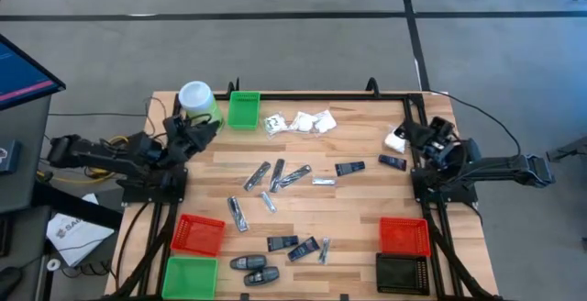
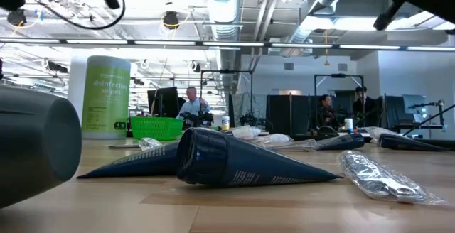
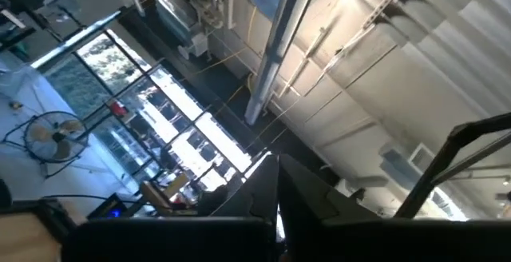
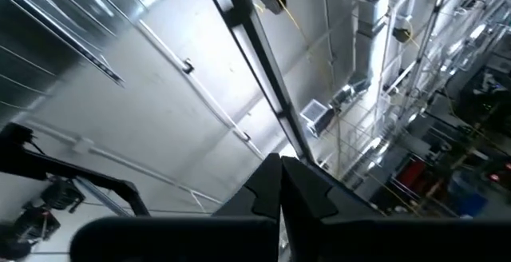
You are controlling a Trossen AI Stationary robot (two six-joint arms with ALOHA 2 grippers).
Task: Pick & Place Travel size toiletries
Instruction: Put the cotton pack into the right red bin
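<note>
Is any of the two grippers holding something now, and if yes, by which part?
Nothing is held. The left gripper and the right gripper are both shut on nothing and point up at the ceiling.

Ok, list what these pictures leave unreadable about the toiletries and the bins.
- Print on the dark packets: too small in the high view.
- Black oval pieces: high view too small to tell what they are.
- Black bin: its contents vanish against the dark mesh.
- Low view: the dark cone-shaped packet up close hides items behind it.
- Both wrist views face the ceiling, showing no toiletries.
</note>
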